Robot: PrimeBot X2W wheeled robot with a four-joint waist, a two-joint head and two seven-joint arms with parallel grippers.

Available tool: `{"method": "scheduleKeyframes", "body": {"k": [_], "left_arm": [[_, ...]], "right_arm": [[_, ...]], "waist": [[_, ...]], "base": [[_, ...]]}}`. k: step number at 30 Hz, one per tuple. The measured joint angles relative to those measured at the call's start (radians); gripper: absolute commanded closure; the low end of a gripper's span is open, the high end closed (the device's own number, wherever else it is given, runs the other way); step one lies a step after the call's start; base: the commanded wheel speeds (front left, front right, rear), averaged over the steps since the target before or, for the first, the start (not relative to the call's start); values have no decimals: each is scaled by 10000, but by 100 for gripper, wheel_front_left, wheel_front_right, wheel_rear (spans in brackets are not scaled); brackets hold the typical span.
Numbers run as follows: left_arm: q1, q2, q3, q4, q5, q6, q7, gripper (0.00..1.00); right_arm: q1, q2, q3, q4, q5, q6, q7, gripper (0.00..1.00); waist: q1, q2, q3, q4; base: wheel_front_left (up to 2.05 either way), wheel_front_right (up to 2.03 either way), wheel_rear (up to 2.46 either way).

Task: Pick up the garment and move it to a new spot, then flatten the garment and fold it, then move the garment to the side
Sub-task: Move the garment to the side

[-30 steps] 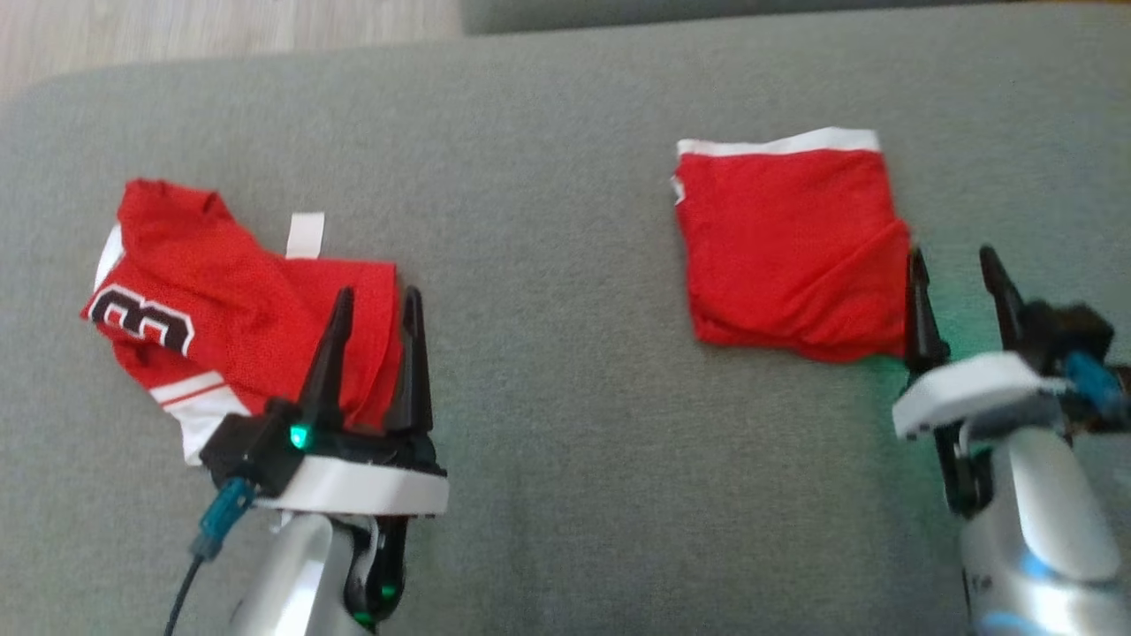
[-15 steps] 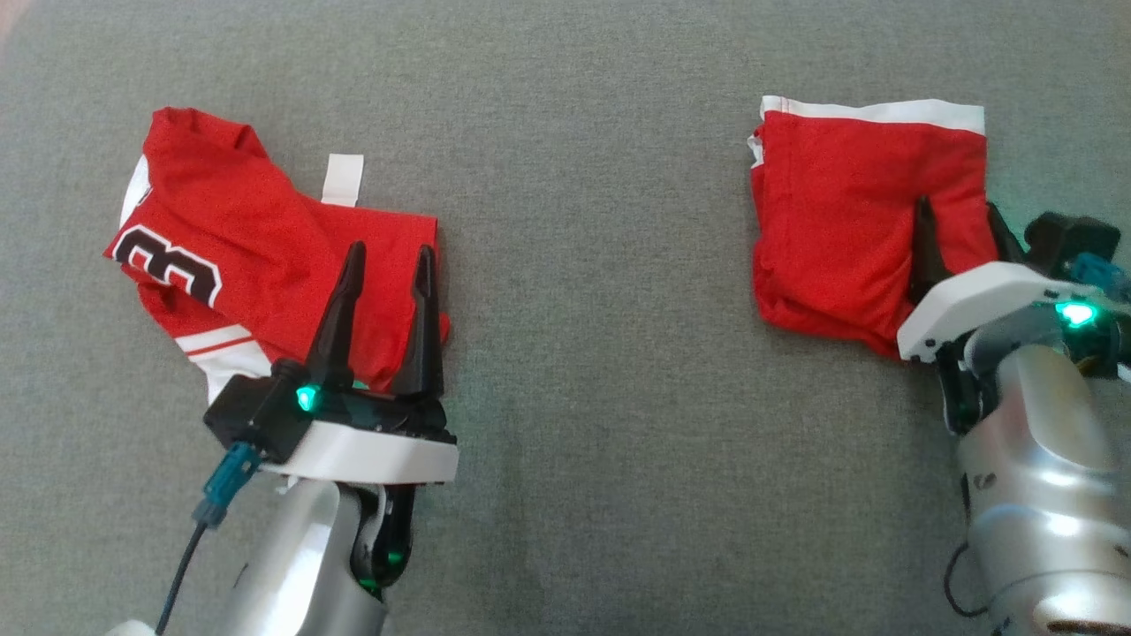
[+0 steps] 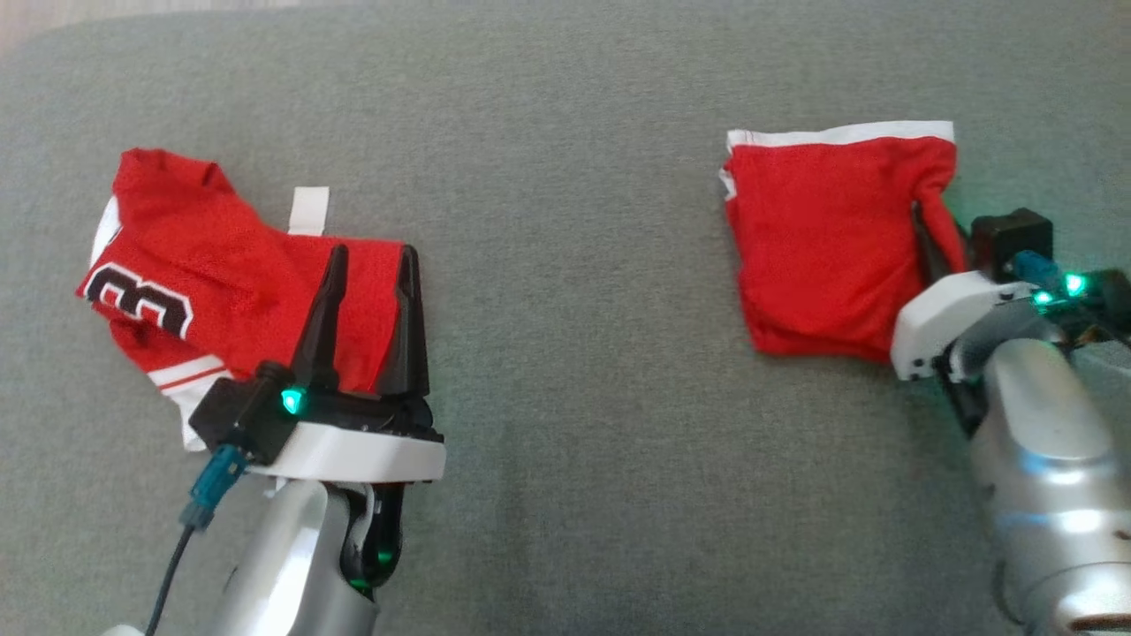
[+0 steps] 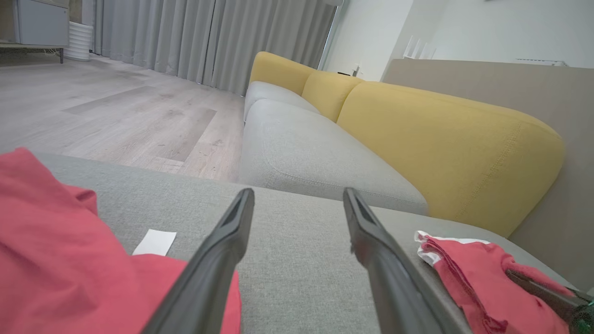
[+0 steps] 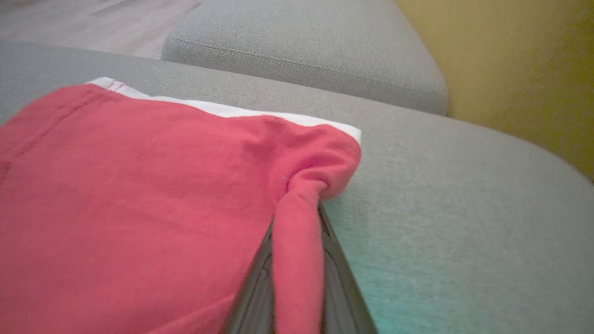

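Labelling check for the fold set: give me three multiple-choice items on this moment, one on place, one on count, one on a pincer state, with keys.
1. Where on the grey cushion does the folded red garment lie?
A. on the robot's left side
B. on the robot's right side
C. hanging off the near edge

2. How many red garments lie on the cushion?
A. one
B. two
C. three

3. How does the right pincer stand?
A. open above bare cushion
B. shut on nothing
C. shut on an edge of the folded red garment

Key:
1 B, since it lies at the right of the head view, which is the robot's right.
2 B, the folded one plus the numbered jersey at the left.
3 C, since the right wrist view shows a red fold pinched between its fingers.
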Motion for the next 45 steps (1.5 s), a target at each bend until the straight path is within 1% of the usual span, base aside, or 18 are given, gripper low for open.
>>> {"method": "scheduleKeyframes", "body": {"k": [2, 5, 9, 13, 17, 20, 25, 29, 30, 31, 34, 38, 44, 45], "left_arm": [[-1, 0, 6, 0, 19, 0, 0, 0], [-2, 0, 6, -2, 31, 0, 0, 0], [-2, 0, 8, -46, 31, -2, 0, 0], [-2, 0, 42, -58, 33, -4, 0, 0], [-5, 0, 109, -75, 40, -35, 0, 0], [-18, 0, 115, -81, 40, -35, 0, 0], [-49, 0, 109, -82, 42, -36, 0, 0], [-58, 0, 107, -82, 42, -36, 0, 0], [-58, 0, 109, -79, 42, -36, 0, 0], [-58, 0, 111, -77, 42, -36, 0, 0], [-54, 0, 140, -65, 44, -36, 0, 0], [-24, 0, 230, -63, 42, -36, 0, 0], [260, 0, 464, -71, 42, -35, 0, 0], [260, 0, 464, -71, 42, -35, 0, 0]], "right_arm": [[-5, -499, 447, 8, -56, 0, 21, 100], [-35, -1409, 1032, 136, -27, 0, 155, 100], [-83, -2633, 1649, 464, 313, 0, 242, 100], [-191, -3724, 1808, 711, 732, 0, 326, 100], [-340, -4629, 1522, 920, 982, 0, 326, 100], [-464, -4915, 1172, 1062, 991, 0, 324, 100], [-605, -4924, 769, 1191, 953, 0, 324, 100], [-616, -4892, 364, 1298, 708, 0, 370, 100], [-616, -4890, 230, 1292, 619, 0, 360, 92], [-616, -4870, 63, 1277, 533, 0, 314, 1], [-613, -4658, -362, 1202, 395, 0, 280, 0], [-593, -4140, -660, 857, 201, 0, 136, 0], [-572, -3214, -894, -270, 184, 0, -142, 0], [-572, -3214, -894, -270, 184, 0, -142, 0]], "waist": [[0, 0, -36, -89], [0, 0, -20, -105], [0, 0, 54, -23], [0, 0, 160, 98], [1, 0, 306, 200], [1, 0, 429, 271], [1, 0, 554, 363], [1, 0, 559, 381], [2, 0, 542, 377], [2, 0, 509, 369], [1, 0, 341, 318], [0, 0, 1, 183], [0, 0, -701, -110], [0, 0, -701, -110]], "base": [[0, 0, 0], [0, 0, 0], [0, 0, 0], [0, 0, 0], [0, 0, 0], [0, 0, 0], [0, 0, 0], [0, 0, 0], [0, 0, 0], [0, 0, 0], [0, 0, 0], [0, 0, 0], [0, 0, 0], [0, 0, 0]]}}
